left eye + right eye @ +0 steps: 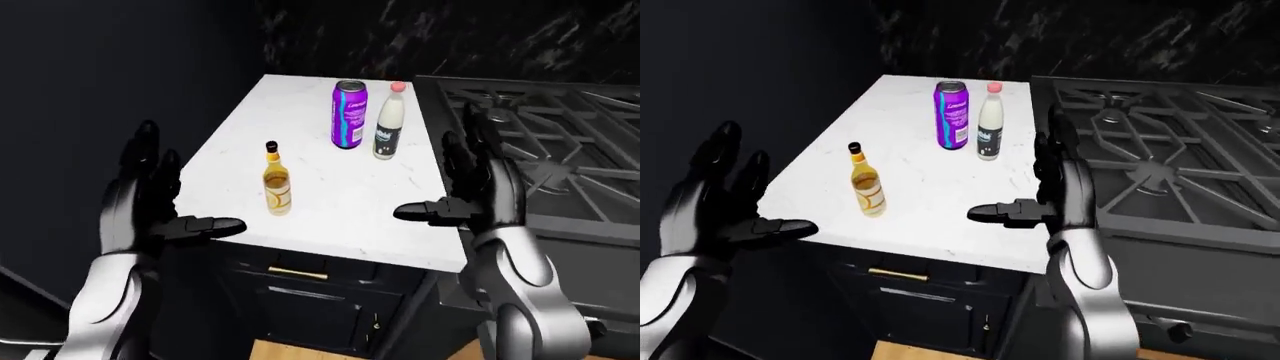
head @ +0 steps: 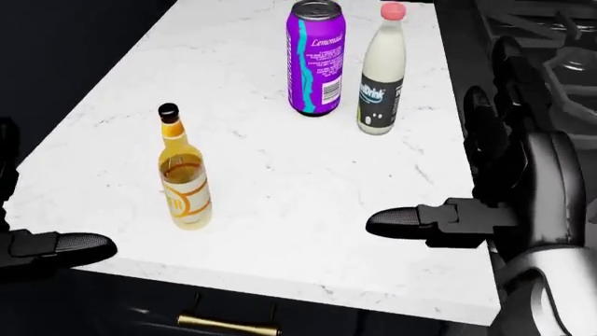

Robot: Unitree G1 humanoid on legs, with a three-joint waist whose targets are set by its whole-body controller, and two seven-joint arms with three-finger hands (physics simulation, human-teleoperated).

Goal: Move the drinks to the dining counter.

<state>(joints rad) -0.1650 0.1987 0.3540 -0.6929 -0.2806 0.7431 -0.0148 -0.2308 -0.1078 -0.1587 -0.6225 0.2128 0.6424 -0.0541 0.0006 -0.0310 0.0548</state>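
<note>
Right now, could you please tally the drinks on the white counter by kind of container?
Glass bottle with yellow drink: 1
Purple lemonade can: 1
White bottle with pink cap: 1
Total: 3, all upright on the white counter.

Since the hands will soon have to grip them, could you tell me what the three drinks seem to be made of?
Purple can: looks like glossy metal, with a silver rim.
White bottle: opaque and smooth, pink cap; plastic or glass, unclear.
Amber bottle: clear glass, seemingly; the liquid shows through.
</note>
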